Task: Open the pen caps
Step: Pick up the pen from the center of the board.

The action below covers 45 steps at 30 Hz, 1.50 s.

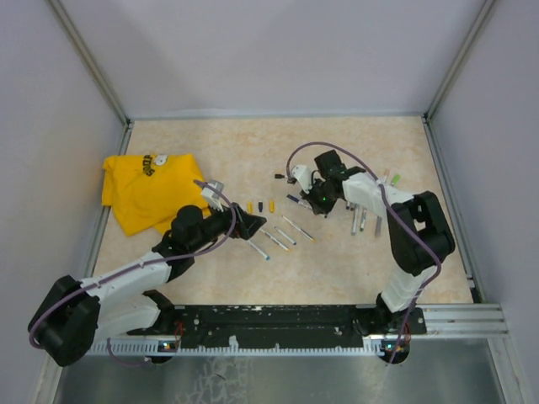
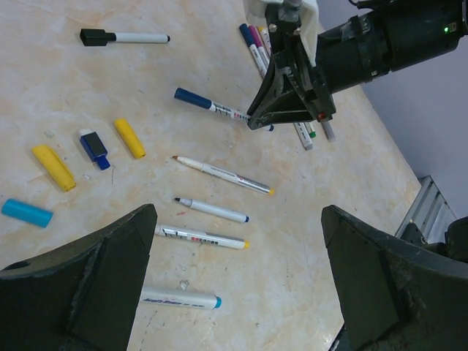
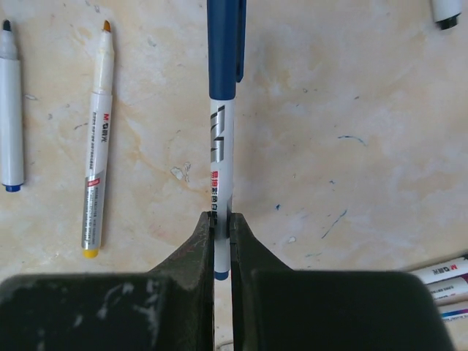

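While our right tool (image 3: pixel 221 219) pinches the bare tail of a thin whitish plastic pen barrel (image 3: pixel 219 157), fingers pressed tight against it, the stubby dark blue plastic cap (image 3: pixel 223 51) is still seated on the opposite end of that pen. We cannot tell whether the pen rests on the pale speckled tabletop (image 3: pixel 344 110) or hangs just above it.

Our left tool (image 2: pixel 238 241) is spread wide and holds nothing. It hovers over several uncapped pens (image 2: pixel 212 210) near the middle of the tabletop, to the left of the held pen. Loose caps already lie beyond them: two yellow plastic caps (image 2: pixel 129 137), a small blue cap (image 2: pixel 94 146) and a light blue cap (image 2: pixel 26 213).

We judge the dark blue cap to be light, stiff and smooth, so it will probably slip under a shallow pinch. It is likely a snug press fit that gives way suddenly. The best hold for the left tool looks like the cap's round sides, about halfway along, clear of the flat clip on one side. A straight pull along the barrel should free it. A sideways tug could twist the thin barrel out of the right tool's narrow grip.
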Each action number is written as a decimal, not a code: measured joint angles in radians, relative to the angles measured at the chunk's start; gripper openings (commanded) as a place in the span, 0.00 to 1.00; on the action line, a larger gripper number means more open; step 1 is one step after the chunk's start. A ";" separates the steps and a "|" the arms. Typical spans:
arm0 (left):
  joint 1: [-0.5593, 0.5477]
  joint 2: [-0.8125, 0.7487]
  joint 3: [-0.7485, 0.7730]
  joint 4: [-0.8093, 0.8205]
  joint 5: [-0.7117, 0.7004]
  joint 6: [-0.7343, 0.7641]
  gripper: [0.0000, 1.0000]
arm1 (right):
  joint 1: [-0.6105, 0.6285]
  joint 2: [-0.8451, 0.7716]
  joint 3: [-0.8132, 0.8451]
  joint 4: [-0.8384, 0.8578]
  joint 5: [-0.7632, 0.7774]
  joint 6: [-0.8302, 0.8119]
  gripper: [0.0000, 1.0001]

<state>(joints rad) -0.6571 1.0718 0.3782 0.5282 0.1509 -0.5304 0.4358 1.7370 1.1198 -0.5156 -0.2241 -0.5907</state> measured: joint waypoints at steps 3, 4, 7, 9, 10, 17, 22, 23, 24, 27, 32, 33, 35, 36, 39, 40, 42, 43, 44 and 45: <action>0.004 0.003 -0.013 0.029 0.014 -0.012 0.99 | -0.013 -0.037 0.000 -0.001 -0.038 0.005 0.00; 0.005 0.005 -0.017 0.038 0.018 -0.015 0.99 | -0.018 -0.050 0.000 -0.001 -0.051 0.008 0.00; 0.010 0.008 -0.020 0.057 0.028 -0.020 0.99 | -0.034 -0.086 0.000 -0.001 -0.094 0.015 0.00; 0.014 0.011 -0.020 0.076 0.034 -0.023 0.99 | -0.042 -0.101 0.000 -0.001 -0.125 0.019 0.00; 0.015 0.012 -0.020 0.085 0.037 -0.024 0.99 | -0.044 -0.105 0.000 -0.001 -0.140 0.020 0.00; 0.047 0.030 -0.032 0.161 0.079 -0.048 0.99 | -0.064 -0.129 0.000 -0.008 -0.236 0.034 0.00; 0.082 0.037 -0.050 0.195 0.116 -0.076 0.99 | -0.067 -0.164 0.000 -0.015 -0.293 0.046 0.00; 0.087 0.037 -0.052 0.201 0.124 -0.079 0.99 | -0.067 -0.169 0.000 -0.019 -0.305 0.051 0.00; 0.092 0.037 -0.053 0.208 0.129 -0.082 0.99 | -0.067 -0.173 0.000 -0.024 -0.315 0.055 0.00; 0.100 0.037 -0.059 0.230 0.139 -0.095 0.99 | -0.067 -0.181 0.000 -0.027 -0.343 0.077 0.00; 0.103 0.039 -0.076 0.275 0.154 -0.117 0.99 | -0.067 -0.209 -0.034 -0.005 -0.384 0.114 0.00; 0.103 0.040 -0.079 0.286 0.156 -0.122 0.99 | -0.067 -0.212 -0.043 -0.002 -0.390 0.118 0.00; 0.103 0.047 -0.084 0.310 0.158 -0.131 0.98 | -0.068 -0.214 -0.055 0.000 -0.399 0.124 0.00; 0.103 0.051 -0.085 0.322 0.159 -0.136 0.98 | -0.068 -0.216 -0.060 0.002 -0.403 0.125 0.00; 0.103 0.073 -0.093 0.365 0.165 -0.154 0.99 | -0.068 -0.219 -0.066 0.006 -0.412 0.132 0.00; 0.103 0.079 -0.095 0.377 0.166 -0.158 0.98 | -0.068 -0.220 -0.066 0.008 -0.416 0.132 0.00; 0.103 0.098 -0.097 0.403 0.171 -0.166 0.98 | -0.069 -0.223 -0.066 0.013 -0.425 0.134 0.00; 0.103 0.112 -0.097 0.423 0.175 -0.171 0.98 | -0.071 -0.225 -0.066 0.015 -0.430 0.137 0.00; 0.103 0.127 -0.097 0.443 0.180 -0.176 0.98 | -0.072 -0.227 -0.066 0.016 -0.433 0.139 0.00; 0.103 0.142 -0.097 0.459 0.185 -0.182 0.98 | -0.072 -0.227 -0.066 0.018 -0.436 0.140 0.00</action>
<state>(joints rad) -0.5537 1.2133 0.2813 0.9871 0.3355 -0.7124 0.3634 1.5097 1.0534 -0.4980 -0.6605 -0.4503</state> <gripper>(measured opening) 0.984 0.038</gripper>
